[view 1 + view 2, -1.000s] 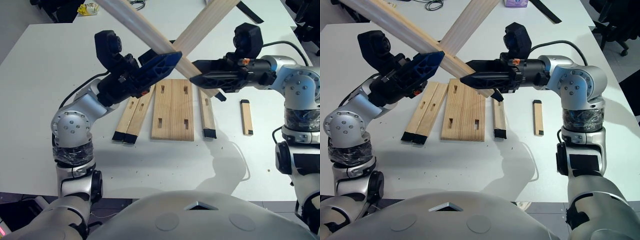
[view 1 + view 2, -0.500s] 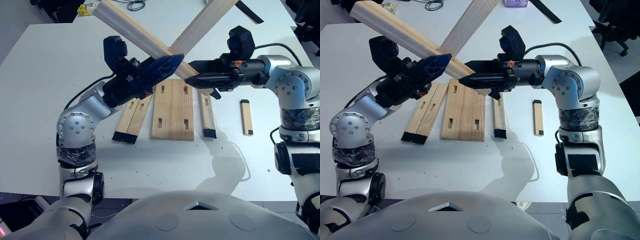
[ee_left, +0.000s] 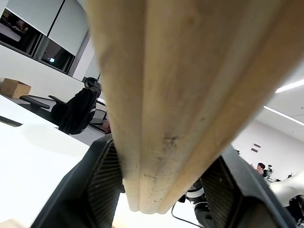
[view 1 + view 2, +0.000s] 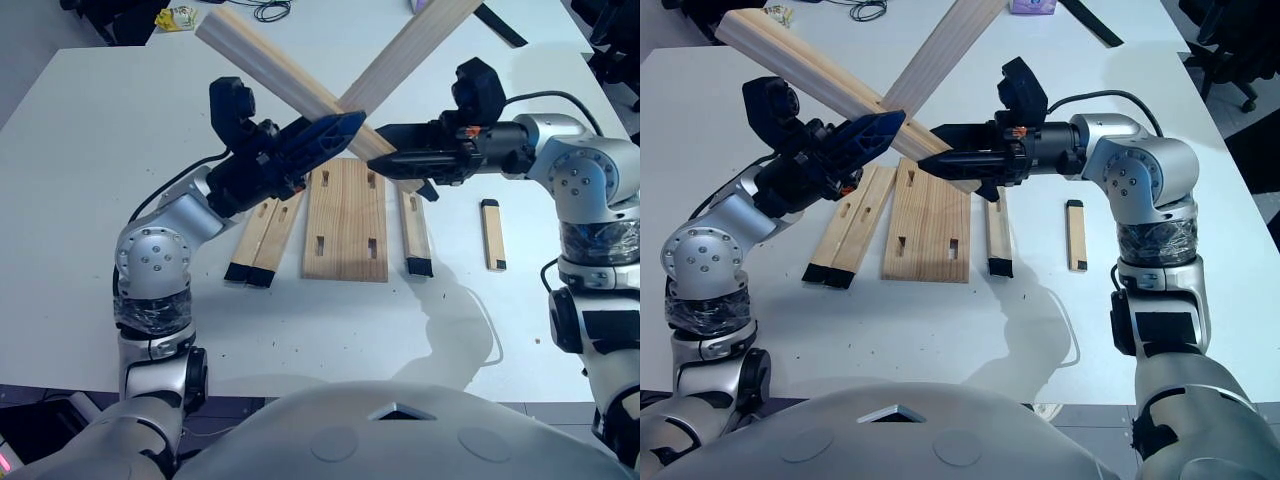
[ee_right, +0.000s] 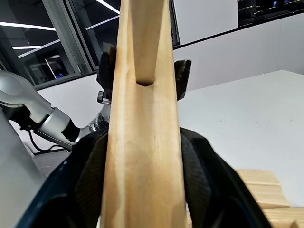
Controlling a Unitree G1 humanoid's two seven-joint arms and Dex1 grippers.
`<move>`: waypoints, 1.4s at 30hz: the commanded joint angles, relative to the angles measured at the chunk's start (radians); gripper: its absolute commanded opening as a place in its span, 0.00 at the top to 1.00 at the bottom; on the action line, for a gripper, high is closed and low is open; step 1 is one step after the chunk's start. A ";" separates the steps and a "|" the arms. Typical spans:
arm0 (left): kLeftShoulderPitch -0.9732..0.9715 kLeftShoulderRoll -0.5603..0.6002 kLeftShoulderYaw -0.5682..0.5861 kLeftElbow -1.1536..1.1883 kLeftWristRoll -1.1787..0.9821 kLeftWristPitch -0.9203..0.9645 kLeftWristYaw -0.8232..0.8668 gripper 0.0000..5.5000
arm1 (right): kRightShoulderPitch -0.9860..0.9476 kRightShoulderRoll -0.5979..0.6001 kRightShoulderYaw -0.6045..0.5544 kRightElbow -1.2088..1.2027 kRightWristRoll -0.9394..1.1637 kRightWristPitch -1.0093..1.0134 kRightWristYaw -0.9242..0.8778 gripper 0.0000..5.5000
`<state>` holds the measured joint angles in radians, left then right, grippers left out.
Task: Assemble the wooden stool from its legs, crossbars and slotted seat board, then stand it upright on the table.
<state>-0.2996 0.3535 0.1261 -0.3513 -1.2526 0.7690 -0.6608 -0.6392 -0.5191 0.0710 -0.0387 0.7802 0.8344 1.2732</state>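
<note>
Above the slotted seat board (image 4: 346,225) lying flat on the table (image 4: 100,150), a long, pale wooden leg and a crossbar fitted into its side meet in a T. The left gripper (image 4: 343,122) pinches the leg, which slants up to the far left. The right gripper (image 4: 385,160) pinches the same mortised leg (image 4: 255,55), which slants up to the far left.

The worktop (image 4: 90,200) is white. The seat board (image 4: 346,215) and the legs (image 4: 415,230) are pale yellow wood, and the legs have black tips. The left tool (image 4: 340,125) is blue and the right tool (image 4: 388,150) is black.
</note>
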 commanded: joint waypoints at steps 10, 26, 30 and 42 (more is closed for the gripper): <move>0.012 0.118 -0.034 0.104 0.297 -0.130 -0.230 0.62 | 0.019 -0.082 0.074 0.055 -0.163 -0.169 0.101 0.26; 0.100 0.334 -0.040 0.188 0.547 -0.339 -0.574 0.62 | 0.106 -0.195 0.028 0.268 -0.352 -0.429 0.119 0.08; 0.102 0.332 -0.059 0.201 0.585 -0.380 -0.607 0.62 | 0.124 -0.184 0.005 0.265 -0.348 -0.430 0.086 0.08; 0.101 0.358 -0.081 0.246 0.654 -0.464 -0.688 0.62 | 0.165 -0.185 -0.046 0.265 -0.343 -0.423 0.048 0.08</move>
<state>-0.1854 0.6907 0.0502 -0.1151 -0.6245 0.3296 -1.3281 -0.4836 -0.7055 0.0363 0.2304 0.4341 0.4112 1.3289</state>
